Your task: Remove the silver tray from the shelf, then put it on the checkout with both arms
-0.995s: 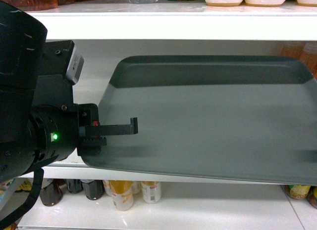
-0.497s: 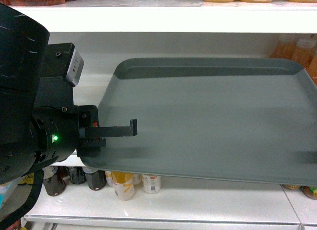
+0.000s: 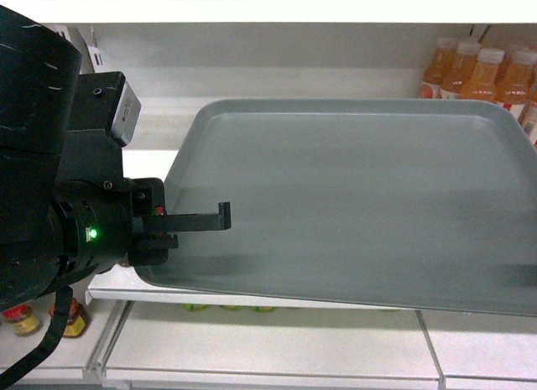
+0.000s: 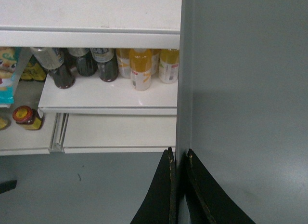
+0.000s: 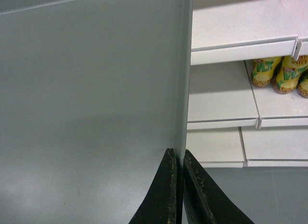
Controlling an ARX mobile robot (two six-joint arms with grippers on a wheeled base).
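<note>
Tray [image 3: 352, 205] is seen from the head camera held level in front of the shelf [image 3: 252, 8], clear of its boards. At the left wrist, the left pincer [image 4: 178, 159] is clamped on the rim. At the right wrist, the right pincer [image 5: 179, 159] is likewise pinched shut on the opposite rim. Stiff, smooth metal is judged; edge grips suit, though slipping is possible.

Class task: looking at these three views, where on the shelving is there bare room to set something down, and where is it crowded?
Bare: the white shelf board right of the silver tray, and the lower boards below it, beside yellow packets. Crowded: the lower shelf left of the tray, lined with bottles. Both the left pincer and the right pincer clamp the tray's edges.
</note>
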